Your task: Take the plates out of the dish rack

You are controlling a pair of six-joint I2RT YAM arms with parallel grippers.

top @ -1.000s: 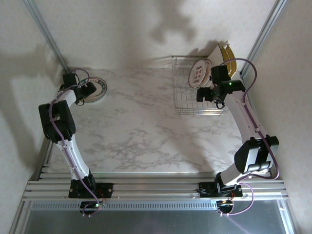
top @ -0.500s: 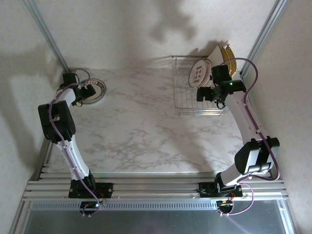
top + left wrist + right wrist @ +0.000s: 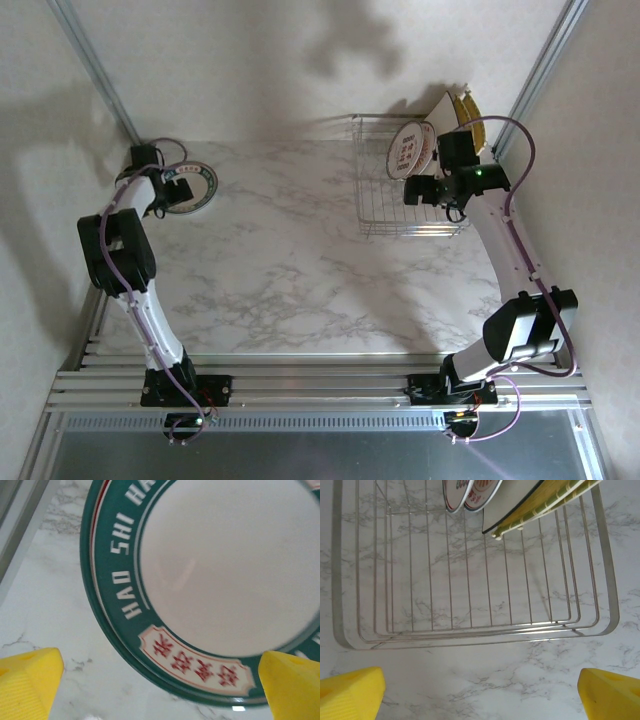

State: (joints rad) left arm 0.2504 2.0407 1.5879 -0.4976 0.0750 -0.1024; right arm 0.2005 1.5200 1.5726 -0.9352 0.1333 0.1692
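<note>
Your left pincer (image 3: 160, 692) is spread, empty, over a green-rimmed plate (image 3: 225, 570) lying flat on the marble surface (image 3: 45, 605). Your right pincer (image 3: 480, 695), also spread, hovers at the near edge of the dish rack (image 3: 470, 632); plates (image 3: 485, 492) stand at its far end.

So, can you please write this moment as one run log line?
left claw: open, above round plate on table | right claw: open, above dish rack | in rack: round plates, square plates

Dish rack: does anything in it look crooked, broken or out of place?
Nothing broken. The square plates lean tilted in the far right corner of the dish rack, jutting above its rim; the round plates lean beside them.
</note>
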